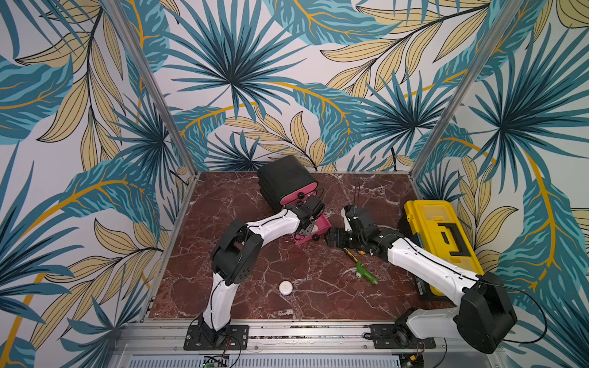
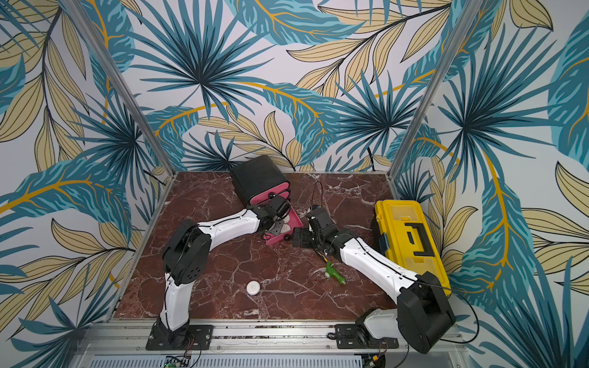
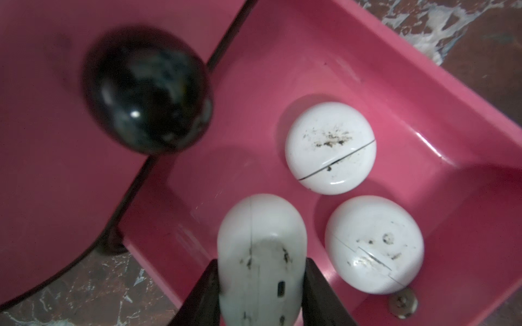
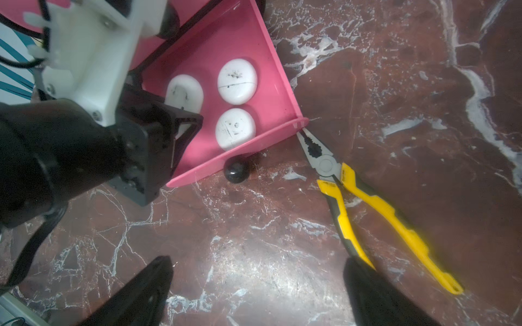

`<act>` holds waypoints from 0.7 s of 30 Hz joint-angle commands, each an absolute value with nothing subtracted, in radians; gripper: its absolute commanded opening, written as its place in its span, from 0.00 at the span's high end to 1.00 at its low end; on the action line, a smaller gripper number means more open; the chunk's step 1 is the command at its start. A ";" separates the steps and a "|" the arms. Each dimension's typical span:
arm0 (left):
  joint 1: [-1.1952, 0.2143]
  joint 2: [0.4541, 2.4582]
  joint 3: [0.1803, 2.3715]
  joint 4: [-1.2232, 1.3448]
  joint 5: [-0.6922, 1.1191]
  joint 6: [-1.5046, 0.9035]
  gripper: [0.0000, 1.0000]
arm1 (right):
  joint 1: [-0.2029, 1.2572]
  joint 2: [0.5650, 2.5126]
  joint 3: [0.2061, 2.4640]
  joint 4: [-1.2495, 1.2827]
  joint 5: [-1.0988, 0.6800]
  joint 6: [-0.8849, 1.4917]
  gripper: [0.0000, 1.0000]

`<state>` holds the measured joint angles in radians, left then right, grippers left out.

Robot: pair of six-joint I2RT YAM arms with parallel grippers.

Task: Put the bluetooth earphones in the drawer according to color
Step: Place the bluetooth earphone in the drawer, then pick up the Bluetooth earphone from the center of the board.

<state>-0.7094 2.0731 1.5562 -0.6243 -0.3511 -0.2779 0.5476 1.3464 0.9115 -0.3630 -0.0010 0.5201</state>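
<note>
Holds a white earphone case (image 3: pixel 262 240) edge-on in the left gripper (image 3: pixel 258 282), jaws drawn nearly together and pressed on its two broad faces. Hangs it inside the pulled-out pink drawer (image 3: pixel 254 84); cannot tell whether it touches the drawer floor. Beside it, flat on that floor, a second white case (image 3: pixel 330 148) and a third white case (image 3: pixel 374 244), both scuffed with dark marks. Above the drawer, a closed pink front with a black round knob (image 3: pixel 147 93).

Hovers the right gripper (image 4: pixel 257 296) over the bare marble table (image 4: pixel 254 240), jaws spread wide with nothing between them, just off the drawer's front panel and its front knob (image 4: pixel 236 170). Next to it, yellow-handled pliers (image 4: pixel 324 163), nose at the drawer's front corner, touching or nearly so.

In both top views, a fourth white case (image 1: pixel 285 288) (image 2: pixel 253 288) alone on the marble near the left arm's base, well apart from the black cabinet (image 1: pixel 283 178). By the right arm, a green plastic tool (image 1: pixel 366 270) and a yellow toolbox (image 1: pixel 443 242).
</note>
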 commanded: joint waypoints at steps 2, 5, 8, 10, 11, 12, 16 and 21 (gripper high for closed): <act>-0.703 2.077 1.624 -0.625 -0.367 -0.283 0.55 | 0.545 1.337 0.887 -0.348 -0.017 0.534 0.01; -0.705 2.076 1.636 -0.642 -0.361 -0.285 0.44 | 0.546 1.333 0.887 -0.351 -0.021 0.534 0.01; -0.704 2.059 1.643 -0.658 -0.346 -0.294 0.37 | 0.547 1.330 0.887 -0.354 -0.021 0.534 0.01; -0.703 2.037 1.639 -0.665 -0.331 -0.301 0.33 | 0.548 1.326 0.885 -0.356 -0.023 0.533 0.01; -0.704 2.027 1.637 -0.669 -0.323 -0.304 0.32 | 0.548 1.326 0.885 -0.356 -0.023 0.535 0.00; -0.706 2.014 1.634 -0.676 -0.315 -0.308 0.32 | 0.547 1.325 0.885 -0.358 -0.025 0.536 0.01; -0.715 1.935 1.593 -0.684 -0.295 -0.321 0.27 | 0.551 1.321 0.884 -0.362 -0.031 0.537 0.00; -0.720 1.806 1.469 -0.678 -0.267 -0.348 0.19 | 0.564 1.324 0.882 -0.363 -0.052 0.533 0.01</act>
<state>-0.7147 1.8854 1.5368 -0.6704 -0.2909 -0.3237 0.5533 1.3384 0.9047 -0.3634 -0.0330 0.5240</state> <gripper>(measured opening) 0.808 0.994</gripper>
